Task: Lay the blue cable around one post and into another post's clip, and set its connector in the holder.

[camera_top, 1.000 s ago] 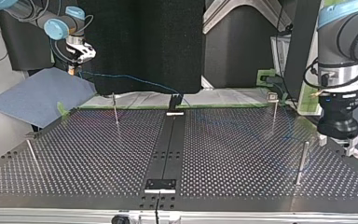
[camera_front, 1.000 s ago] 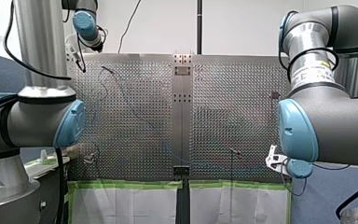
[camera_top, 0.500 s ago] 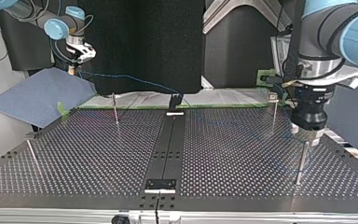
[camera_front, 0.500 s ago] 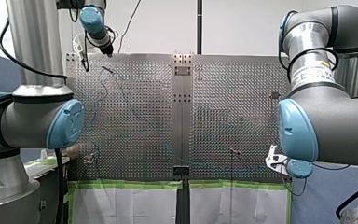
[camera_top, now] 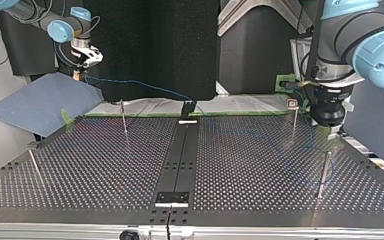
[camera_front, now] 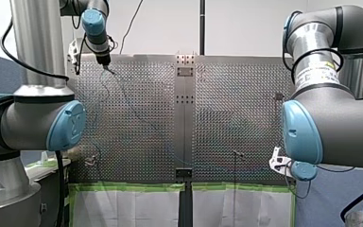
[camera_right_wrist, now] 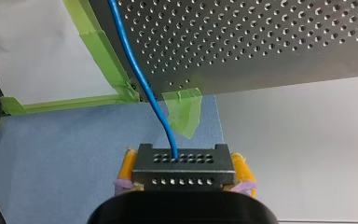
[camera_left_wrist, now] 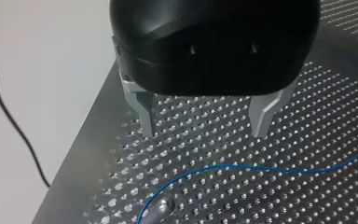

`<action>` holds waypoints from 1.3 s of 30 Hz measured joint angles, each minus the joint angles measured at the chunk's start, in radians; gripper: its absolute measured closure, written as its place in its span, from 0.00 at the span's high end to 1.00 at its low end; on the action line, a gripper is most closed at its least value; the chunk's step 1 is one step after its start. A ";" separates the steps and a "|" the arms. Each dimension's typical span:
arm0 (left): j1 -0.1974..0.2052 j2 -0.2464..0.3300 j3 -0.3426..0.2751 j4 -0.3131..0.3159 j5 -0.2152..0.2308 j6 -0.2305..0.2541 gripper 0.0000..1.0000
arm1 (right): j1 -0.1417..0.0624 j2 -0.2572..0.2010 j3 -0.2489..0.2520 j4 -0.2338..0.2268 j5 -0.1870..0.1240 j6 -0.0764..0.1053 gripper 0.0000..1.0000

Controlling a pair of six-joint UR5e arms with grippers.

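My right gripper (camera_right_wrist: 182, 176) has its yellow pads shut on the dark connector block (camera_right_wrist: 182, 167). It hangs off the table's corner over a blue mat. The blue cable (camera_right_wrist: 139, 77) leaves the connector and runs back over the perforated table. In the top view it spans from my right gripper (camera_top: 81, 67) to a black holder (camera_top: 187, 107). My left gripper (camera_left_wrist: 204, 127) stands open, its metal fingers (camera_left_wrist: 145, 119) empty. It hovers well above the plate, with a loop of cable (camera_left_wrist: 261, 171) and a post top (camera_left_wrist: 161, 205) ahead of it. In the front view my left gripper (camera_front: 104, 60) is above that post (camera_front: 109, 71).
Thin metal posts stand on the table: one at the top view's left (camera_top: 123, 117), another at its right (camera_top: 294, 121), and a thicker one (camera_top: 324, 172) nearer that camera. Green tape (camera_right_wrist: 98, 51) lines the table edge. A blue mat (camera_top: 40, 102) lies beside my right gripper.
My left arm has swung in from beside the table to above the far-left corner post in the front view. My right arm and the connector have stayed put.
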 joint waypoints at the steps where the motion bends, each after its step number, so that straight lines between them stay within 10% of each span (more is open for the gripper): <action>1: 0.000 0.000 0.003 -0.009 0.005 0.008 1.00 | 0.000 0.000 0.000 0.000 0.000 0.000 0.00; 14: 0.000 0.000 0.009 -0.119 0.076 0.013 1.00 | 0.000 0.000 0.000 0.000 0.000 0.000 0.00; 39: -0.003 0.019 0.009 -0.197 -0.126 0.000 1.00 | 0.002 0.000 0.000 0.005 -0.001 -0.003 0.00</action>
